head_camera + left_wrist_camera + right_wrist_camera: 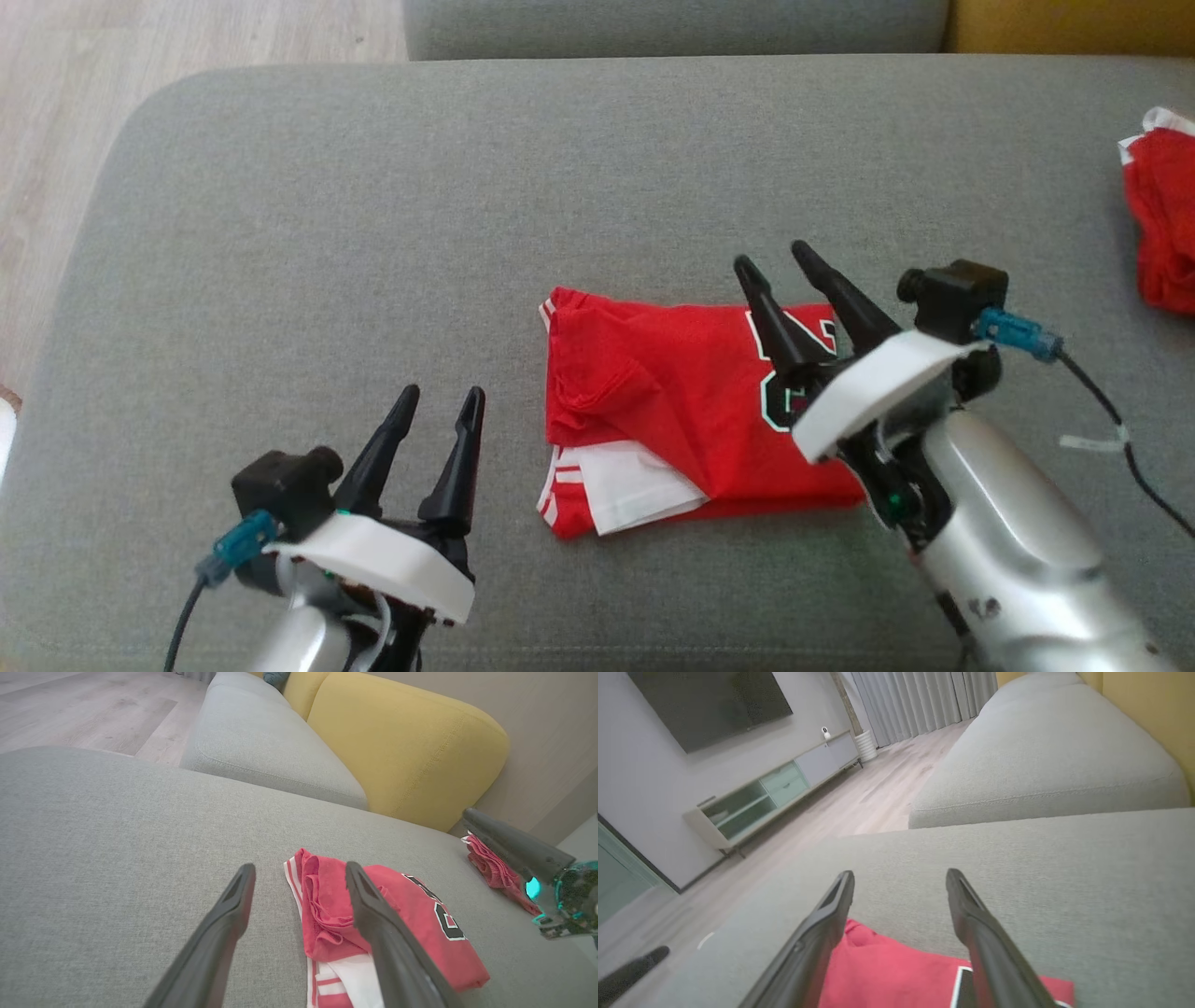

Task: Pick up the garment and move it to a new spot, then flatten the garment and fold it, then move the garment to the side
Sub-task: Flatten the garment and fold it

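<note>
The folded red mesh garment (pixel 672 401), a rough rectangle with white striped trim, lies mid-cushion on the grey woven sofa (pixel 373 233), with the left gripper (pixel 443 397) at its 8 o'clock and the right gripper (pixel 775 257) over its 3 o'clock edge, both spread and empty.

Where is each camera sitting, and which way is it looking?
Head view: on the robot's head, looking down at the grey sofa seat and the folded red garment; both arms' open jaws show.
Left wrist view: on the left wrist, looking along the left fingers over the garment toward the yellow cushion.
Right wrist view: on the right wrist, looking along the right fingers past the garment toward a TV cabinet.
Shared: all three show the garment and the sofa seat.
</note>
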Controlling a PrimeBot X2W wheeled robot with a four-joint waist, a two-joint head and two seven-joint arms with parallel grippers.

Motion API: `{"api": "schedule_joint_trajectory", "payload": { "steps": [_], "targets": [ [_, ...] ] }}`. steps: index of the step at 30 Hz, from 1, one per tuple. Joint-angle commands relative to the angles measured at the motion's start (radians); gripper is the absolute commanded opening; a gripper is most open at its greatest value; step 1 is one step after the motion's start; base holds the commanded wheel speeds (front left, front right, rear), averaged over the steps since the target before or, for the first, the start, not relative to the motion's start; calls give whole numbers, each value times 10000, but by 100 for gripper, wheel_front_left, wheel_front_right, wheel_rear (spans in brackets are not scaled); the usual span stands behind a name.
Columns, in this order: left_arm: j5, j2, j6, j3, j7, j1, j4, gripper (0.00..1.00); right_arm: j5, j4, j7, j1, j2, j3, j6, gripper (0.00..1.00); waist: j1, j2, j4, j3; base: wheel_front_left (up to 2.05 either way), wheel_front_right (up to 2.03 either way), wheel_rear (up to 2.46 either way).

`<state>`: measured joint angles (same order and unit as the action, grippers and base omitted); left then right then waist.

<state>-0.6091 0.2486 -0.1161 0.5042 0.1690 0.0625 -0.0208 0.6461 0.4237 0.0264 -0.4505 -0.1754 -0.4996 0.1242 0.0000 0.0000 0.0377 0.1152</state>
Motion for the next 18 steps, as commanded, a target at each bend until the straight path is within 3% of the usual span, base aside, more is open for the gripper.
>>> {"api": "schedule_joint_trajectory", "payload": {
  "steps": [1, 2, 3, 6, 18],
  "targets": [
    [-45, 169, -59, -327, 68, 172, 383, 100, -354, -321, 95, 96, -88, -171, 65, 100, 0, 0, 3, 5, 0, 0, 0],
    [-47, 172, -60, -319, 66, 172, 391, 100, -633, -269, 79, 178, -214, -259, 65, 76, 0, 0, 7, 10, 0, 0, 0],
    [-51, 175, -58, -309, 62, 174, 396, 100, -834, -207, 34, 272, -295, -365, 65, 44, 0, 0, 17, 18, 0, 0, 0],
    [-57, 177, -42, -268, 46, 196, 396, 100, -965, 63, -211, 500, -348, -662, 65, 0, 0, 0, 83, 53, 0, 0, 0],
    [-68, 152, -69, -238, 94, 364, 367, 100, -705, 1287, -376, -95, 29, -2280, 65, 0, 0, 0, 619, 355, 0, 0, 0]
  ]
}}
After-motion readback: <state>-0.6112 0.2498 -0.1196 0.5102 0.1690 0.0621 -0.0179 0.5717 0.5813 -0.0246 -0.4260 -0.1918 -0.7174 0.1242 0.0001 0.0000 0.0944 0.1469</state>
